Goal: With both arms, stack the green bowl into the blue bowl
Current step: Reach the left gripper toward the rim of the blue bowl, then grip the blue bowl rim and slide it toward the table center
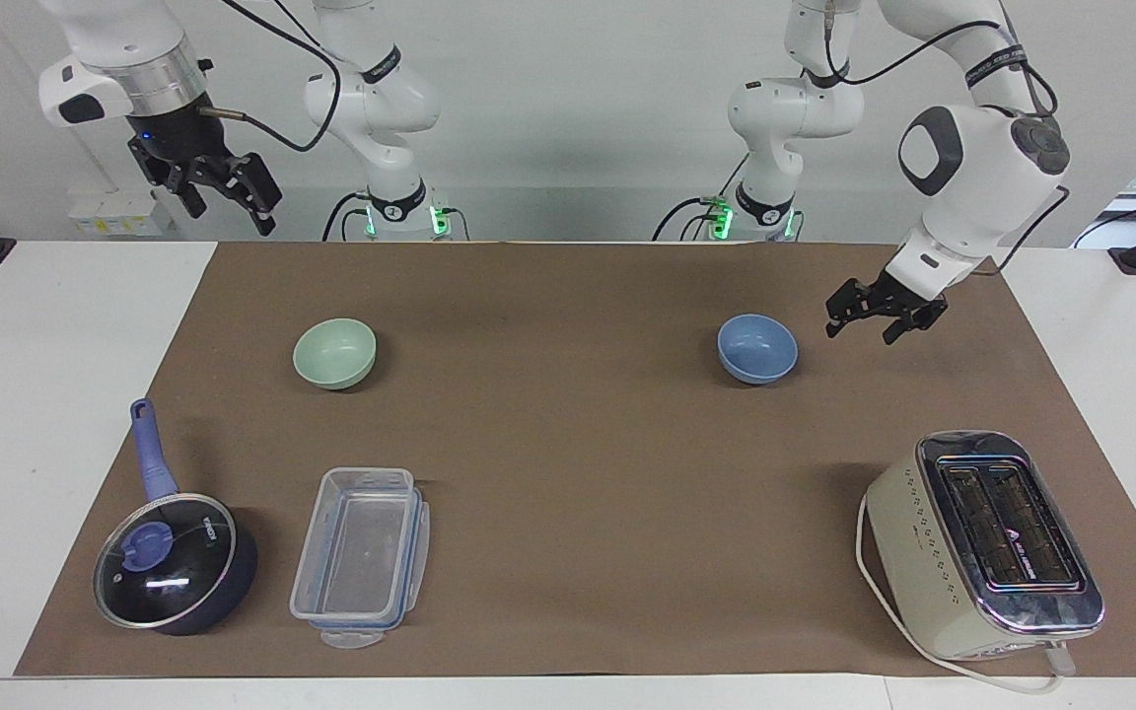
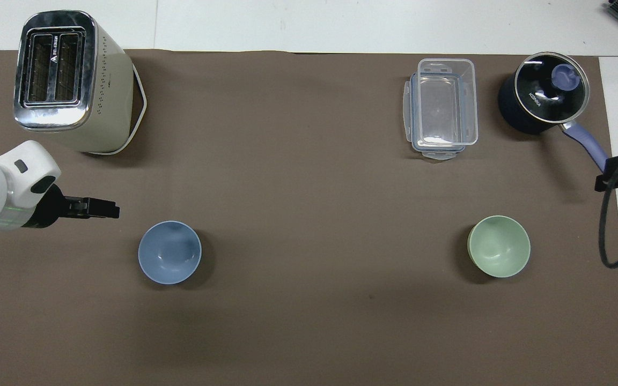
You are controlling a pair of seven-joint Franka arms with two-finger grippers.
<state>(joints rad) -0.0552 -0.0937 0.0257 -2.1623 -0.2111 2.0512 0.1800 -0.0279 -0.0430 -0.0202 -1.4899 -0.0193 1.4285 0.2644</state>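
We had stacked nothing: the green bowl (image 1: 334,353) and blue bowl (image 1: 757,348) sat well apart on the counter (image 1: 568,444), our left pincer (image 1: 874,318) hung released at the blue bowl's three o'clock in the facing view, and our right pincer (image 1: 218,192) waited released, high above the counter's edge at the green bowl's eleven o'clock.

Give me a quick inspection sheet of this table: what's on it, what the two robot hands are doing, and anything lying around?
Surface: brown mat on a white table.
Job's things: green bowl and blue bowl, both upright and apart, each toward a different arm's end; not stacked.
Clutter: toaster, clear lidded box, lidded saucepan, all farther from the robots than the bowls.
Grippers: left gripper well above the table beside the blue bowl, fingers open, not touching it; right gripper raised by the mat's corner, fingers open, waiting.
Cables: toaster cord looped beside it; black cables on both arms.
Surroundings: white wall.
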